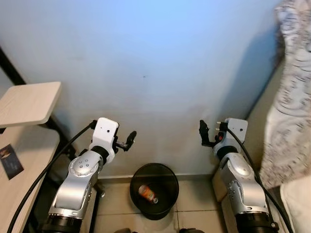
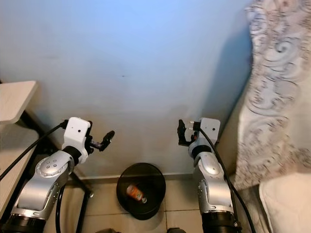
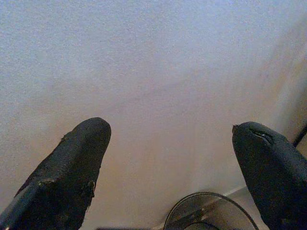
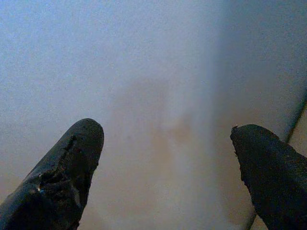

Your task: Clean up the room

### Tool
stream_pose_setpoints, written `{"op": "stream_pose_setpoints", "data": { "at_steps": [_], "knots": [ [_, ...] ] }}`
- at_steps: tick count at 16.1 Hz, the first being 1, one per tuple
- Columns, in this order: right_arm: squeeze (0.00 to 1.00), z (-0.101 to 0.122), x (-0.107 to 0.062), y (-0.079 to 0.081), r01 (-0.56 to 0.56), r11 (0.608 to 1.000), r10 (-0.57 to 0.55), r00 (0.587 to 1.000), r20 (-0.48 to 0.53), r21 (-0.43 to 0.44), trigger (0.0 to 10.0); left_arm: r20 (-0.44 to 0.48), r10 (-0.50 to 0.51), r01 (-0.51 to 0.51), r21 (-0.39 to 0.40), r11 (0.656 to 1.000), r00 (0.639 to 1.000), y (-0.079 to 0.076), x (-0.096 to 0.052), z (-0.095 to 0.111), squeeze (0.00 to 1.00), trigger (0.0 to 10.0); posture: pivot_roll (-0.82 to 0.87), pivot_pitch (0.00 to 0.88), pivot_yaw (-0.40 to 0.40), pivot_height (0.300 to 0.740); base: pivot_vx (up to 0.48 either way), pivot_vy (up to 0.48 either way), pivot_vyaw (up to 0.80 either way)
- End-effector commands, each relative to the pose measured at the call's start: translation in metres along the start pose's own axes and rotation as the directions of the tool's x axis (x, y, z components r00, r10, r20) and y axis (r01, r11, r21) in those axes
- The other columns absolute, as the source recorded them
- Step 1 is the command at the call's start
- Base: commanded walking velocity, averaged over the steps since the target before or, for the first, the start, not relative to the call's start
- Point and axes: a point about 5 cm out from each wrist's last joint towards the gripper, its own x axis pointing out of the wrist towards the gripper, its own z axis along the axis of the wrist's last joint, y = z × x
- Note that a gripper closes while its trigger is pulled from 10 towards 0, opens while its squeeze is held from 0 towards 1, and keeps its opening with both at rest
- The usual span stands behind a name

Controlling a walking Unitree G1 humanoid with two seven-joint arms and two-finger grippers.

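Below, between both arms, a small orange-labelled bottle (image 1: 147, 192) lies inside the round black bin (image 1: 167, 174); likely light, slippery, best gripped across its middle. Left gripper (image 1: 130, 139) and right gripper (image 1: 202, 130) hover with jaws wide, empty.

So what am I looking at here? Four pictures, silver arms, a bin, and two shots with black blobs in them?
It is one moment seen by four cameras on a humanoid robot. The two wide pictures come from its head, looking down: its left gripper and right gripper are raised in front of a pale blue wall. Between them, on the tiled floor, stands a black bin with an orange bottle-like item lying inside. A light wooden desk is on the robot's left, a patterned curtain on its right. The other two pictures come from cameras on the wrists; the black blobs are each gripper's own fingers, spread apart with wall between them and, in the left one, part of the bin too. So both grippers are open and hold nothing.
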Motion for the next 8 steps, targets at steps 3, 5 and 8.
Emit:
{"op": "stream_pose_setpoints", "data": {
  "at_steps": [3, 5, 8],
  "knots": [
    [1.00, 0.0067, -0.0030, 0.0042, -0.001, 1.000, 0.001, 1.000, 0.029, 0.002, 10.0, 0.001, 0.042, -0.042, -0.025, 0.999, 0.999, 0.0029, -0.0052, -0.0008, 0.00, 10.0, 0.06, 0.000, 0.062, 0.740, 0.000, 0.000, -0.76],
    [1.00, 0.0063, -0.0064, 0.0051, 0.015, 0.999, -0.016, 0.999, 0.033, 0.030, 10.0, -0.005, 0.045, -0.045, -0.029, 0.999, 0.999, 0.0028, -0.0082, -0.0019, 0.00, 10.0, 0.08, 0.000, 0.054, 0.740, 0.000, 0.000, -0.76],
    [1.00, 0.0054, -0.0074, 0.0066, 0.017, 0.998, -0.019, 0.999, 0.028, 0.054, 10.0, 0.004, 0.052, -0.051, -0.028, 0.998, 0.999, 0.0063, -0.0085, 0.0008, 0.00, 10.0, 0.08, 0.000, 0.039, 0.740, 0.000, 0.000, -0.76]
  ]
}}
